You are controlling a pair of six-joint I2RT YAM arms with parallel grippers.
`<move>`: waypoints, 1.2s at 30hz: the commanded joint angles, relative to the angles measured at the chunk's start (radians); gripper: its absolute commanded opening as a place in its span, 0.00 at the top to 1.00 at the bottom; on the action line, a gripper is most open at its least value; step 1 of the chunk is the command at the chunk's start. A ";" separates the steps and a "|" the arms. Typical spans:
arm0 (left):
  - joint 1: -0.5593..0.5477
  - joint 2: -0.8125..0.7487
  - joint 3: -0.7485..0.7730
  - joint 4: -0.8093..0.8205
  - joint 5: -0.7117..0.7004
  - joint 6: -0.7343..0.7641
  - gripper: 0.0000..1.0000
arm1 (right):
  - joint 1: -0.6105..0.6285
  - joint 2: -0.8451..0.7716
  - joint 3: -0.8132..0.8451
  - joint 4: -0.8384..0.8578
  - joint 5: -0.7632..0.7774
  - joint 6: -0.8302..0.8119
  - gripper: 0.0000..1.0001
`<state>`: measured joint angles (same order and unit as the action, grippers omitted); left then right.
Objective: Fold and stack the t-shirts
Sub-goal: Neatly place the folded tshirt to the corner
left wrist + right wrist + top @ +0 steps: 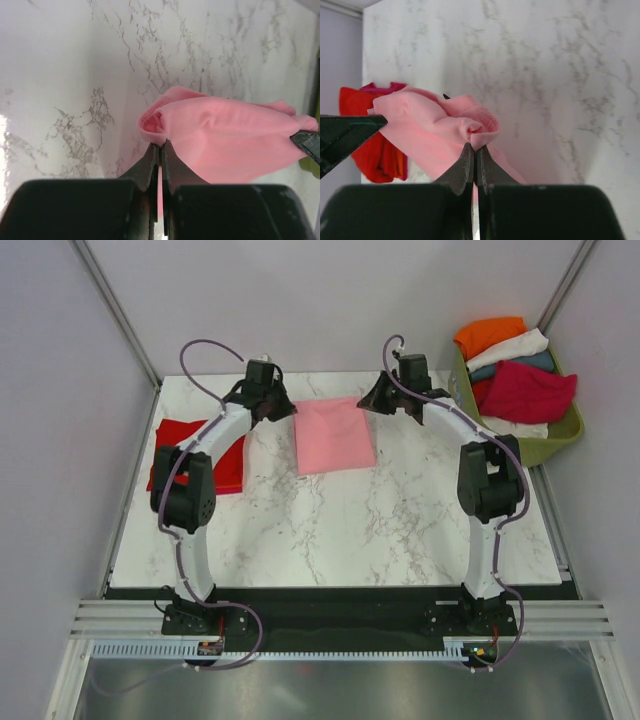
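Observation:
A pale pink t-shirt (pixel 334 435) hangs folded over the back middle of the marble table. My left gripper (pixel 283 408) is shut on its far left corner, and in the left wrist view the pink cloth (pixel 220 135) bunches at the tips of the left gripper (pixel 160 145). My right gripper (pixel 373 400) is shut on the far right corner, where a fold of the pink t-shirt (pixel 435 125) is pinched by the right gripper (pixel 473 149). A bright red t-shirt (pixel 228 455) lies folded at the left, partly under my left arm.
An olive-green basket (pixel 553 443) stands on the table's back right corner, holding orange, white, teal and crimson shirts (pixel 527 388). Grey walls close the back and sides. The red t-shirt (pixel 375 145) also shows in the right wrist view.

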<state>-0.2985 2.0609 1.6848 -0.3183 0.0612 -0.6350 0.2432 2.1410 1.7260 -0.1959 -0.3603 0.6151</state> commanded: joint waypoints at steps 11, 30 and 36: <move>0.292 -0.528 -0.178 -0.137 0.060 0.083 0.98 | 0.284 -0.224 0.124 0.007 0.050 0.000 1.00; 0.676 -0.778 -0.330 -0.261 -0.001 0.126 0.98 | 0.636 0.000 0.382 0.024 0.139 0.058 1.00; 0.693 -0.772 -0.332 -0.260 -0.133 0.110 0.98 | 0.657 0.103 0.445 0.033 0.144 0.090 1.00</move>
<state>0.3832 1.3113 1.3388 -0.6064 0.0208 -0.5556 0.8982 2.2196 2.0922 -0.1982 -0.2344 0.6773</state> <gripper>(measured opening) 0.034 0.021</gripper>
